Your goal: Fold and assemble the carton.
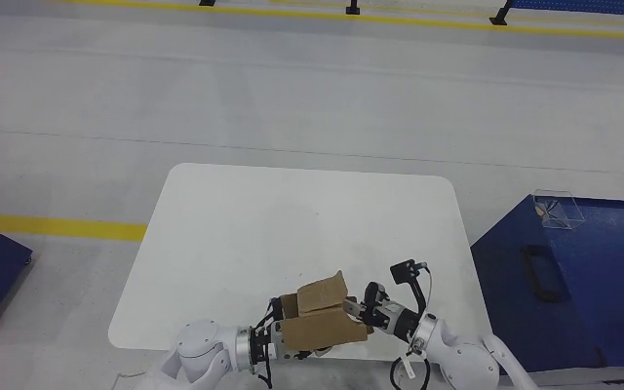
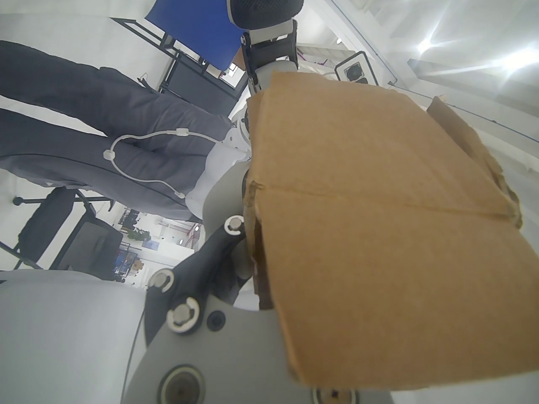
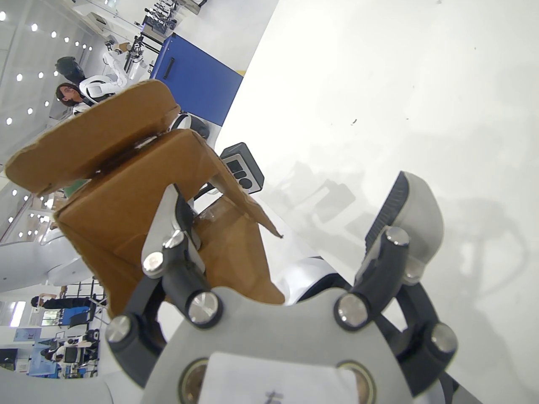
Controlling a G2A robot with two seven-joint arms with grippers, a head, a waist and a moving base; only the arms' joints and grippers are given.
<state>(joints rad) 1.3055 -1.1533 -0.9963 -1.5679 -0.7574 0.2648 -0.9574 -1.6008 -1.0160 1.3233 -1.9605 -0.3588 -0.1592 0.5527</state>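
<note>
The desk (image 1: 292, 214) gives broad flat room from the carton (image 1: 322, 314) out to its far, left and right edges. The carton is at the middle of the near edge. The left arm (image 1: 216, 349) is close on its left and the right tool (image 3: 290, 212) on its right, so the near side and both flanks are barred. The far side is the free way in, past a raised flap (image 1: 322, 291). The right tool's fingers (image 3: 414, 212) stand wide apart, one against a carton wall and the other over bare desk. A loose flap (image 3: 252, 203) slants into the gap between them. Just beside the desk's right edge stands a blue cabinet (image 1: 556, 292), with a small box (image 1: 558, 209) on its far corner.
</note>
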